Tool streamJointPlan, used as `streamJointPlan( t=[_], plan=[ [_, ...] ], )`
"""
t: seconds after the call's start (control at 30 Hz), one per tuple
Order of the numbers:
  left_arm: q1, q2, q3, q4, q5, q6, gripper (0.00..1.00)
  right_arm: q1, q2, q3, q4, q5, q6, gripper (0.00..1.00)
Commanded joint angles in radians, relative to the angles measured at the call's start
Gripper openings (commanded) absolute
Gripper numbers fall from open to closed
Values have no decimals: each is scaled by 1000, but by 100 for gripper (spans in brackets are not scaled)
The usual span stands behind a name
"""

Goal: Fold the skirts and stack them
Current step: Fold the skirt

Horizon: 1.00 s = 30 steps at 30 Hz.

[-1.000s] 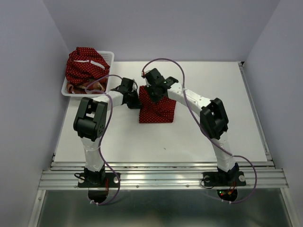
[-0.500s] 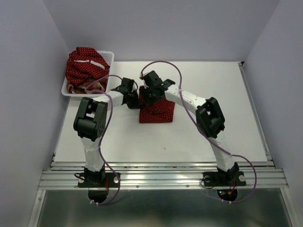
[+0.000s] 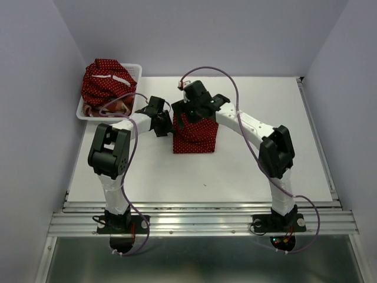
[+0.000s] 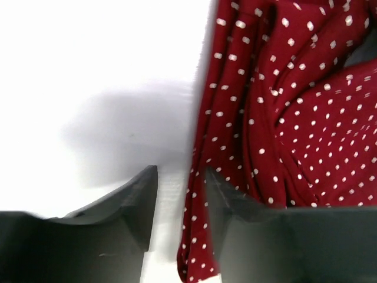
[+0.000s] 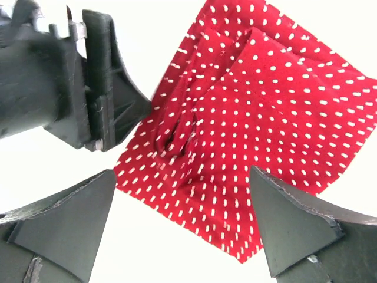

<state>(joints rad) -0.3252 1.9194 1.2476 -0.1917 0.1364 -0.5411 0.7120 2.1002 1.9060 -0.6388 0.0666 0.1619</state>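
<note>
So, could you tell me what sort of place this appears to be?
Most likely a robotics lab test cell: a white table enclosed by plain grey walls, the left arm and right arm bolted to a metal rail at its near edge, and a basket of skirts.

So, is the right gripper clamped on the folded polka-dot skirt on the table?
No, the right gripper is spread wide over the polka-dot skirt, with no cloth pinched between its fingers.

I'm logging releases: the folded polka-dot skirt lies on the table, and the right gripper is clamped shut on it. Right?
No: the right gripper is open, its jaws spread wide over the folded polka-dot skirt and holding nothing, as the right wrist view shows. The skirt does lie on the table.
</note>
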Motion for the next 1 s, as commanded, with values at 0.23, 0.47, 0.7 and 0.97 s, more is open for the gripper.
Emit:
streamJointPlan(
  t=[0.23, 0.47, 0.7, 0.97],
  plan=[
    [17, -192, 21, -72, 18, 7, 84, -117, -155, -41, 64, 58, 41, 100],
    [-67, -180, 70, -48, 74, 69, 87, -160, -16, 131, 67, 64, 80, 100],
    [-112, -123, 75, -31, 107, 95, 84, -169, 138, 261, 108, -57, 22, 100],
    [-127, -95, 21, -41, 78, 82, 58, -169, 236, 344, 134, -228, -30, 96]
  ],
)
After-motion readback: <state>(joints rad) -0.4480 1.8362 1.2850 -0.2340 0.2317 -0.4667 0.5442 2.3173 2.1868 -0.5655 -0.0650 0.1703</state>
